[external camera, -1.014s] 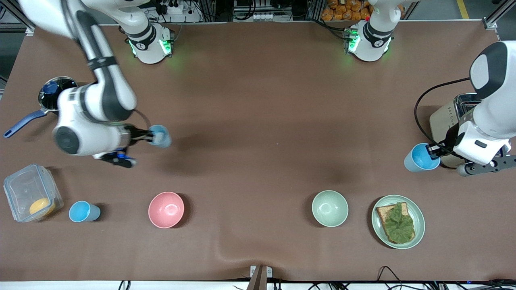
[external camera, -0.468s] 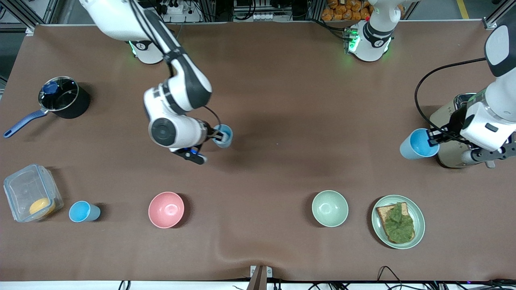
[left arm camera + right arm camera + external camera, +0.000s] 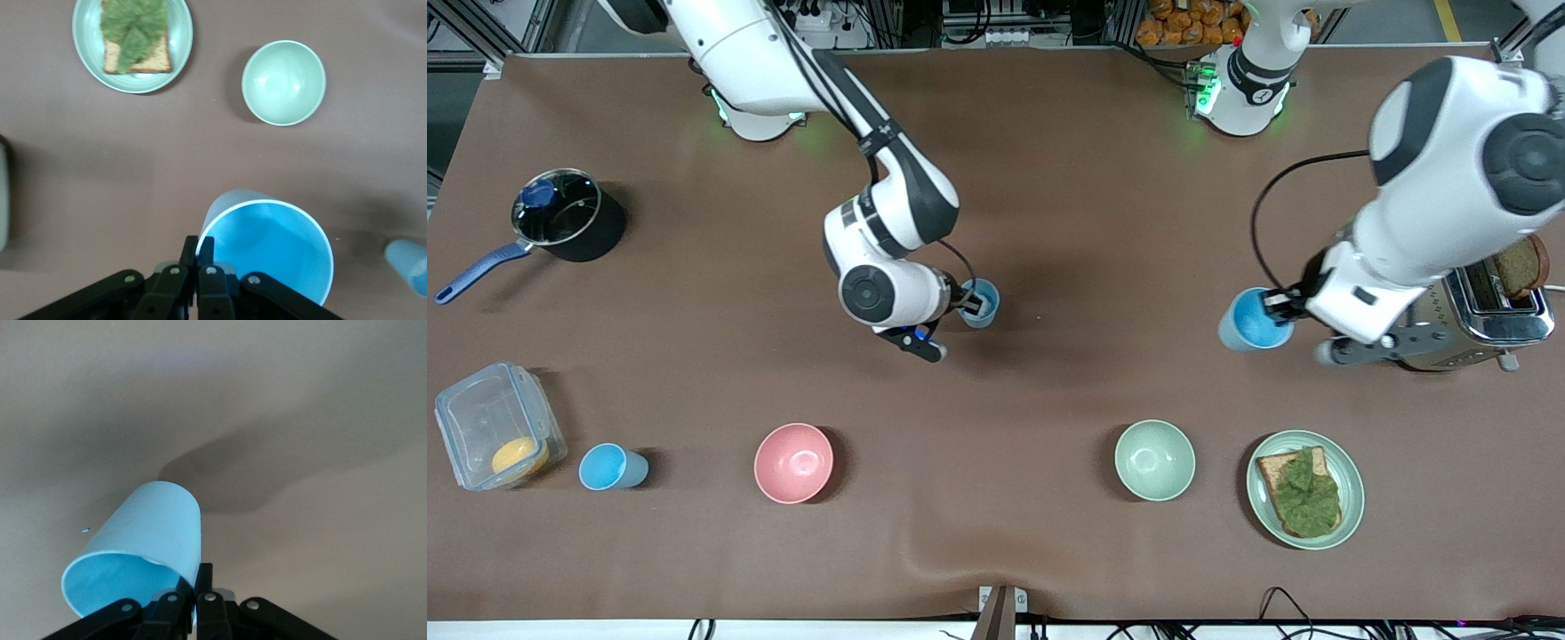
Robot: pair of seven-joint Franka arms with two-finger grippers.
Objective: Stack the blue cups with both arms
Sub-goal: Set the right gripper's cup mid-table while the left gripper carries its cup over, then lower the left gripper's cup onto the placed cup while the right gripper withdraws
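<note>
My right gripper (image 3: 967, 307) is shut on the rim of a pale blue cup (image 3: 982, 302) and holds it over the middle of the table. In the right wrist view the fingers (image 3: 204, 576) pinch the wall of this cup (image 3: 143, 540), which is tilted. My left gripper (image 3: 1279, 307) is shut on the rim of a brighter blue cup (image 3: 1252, 322), held over the table beside the toaster. In the left wrist view that cup (image 3: 270, 250) opens toward the camera, and the fingers (image 3: 207, 248) pinch its rim. A third blue cup (image 3: 611, 467) stands on the table by the plastic box.
A pink bowl (image 3: 793, 462), a green bowl (image 3: 1154, 460) and a plate (image 3: 1352, 493) with toast and lettuce stand nearer the front camera. A toaster (image 3: 1485, 316) is at the left arm's end. A pot (image 3: 560, 218) and a plastic box (image 3: 489, 418) are at the right arm's end.
The right arm has carried its cup from the right arm's end to the table's middle. The left arm has carried its cup away from the toaster toward the middle.
</note>
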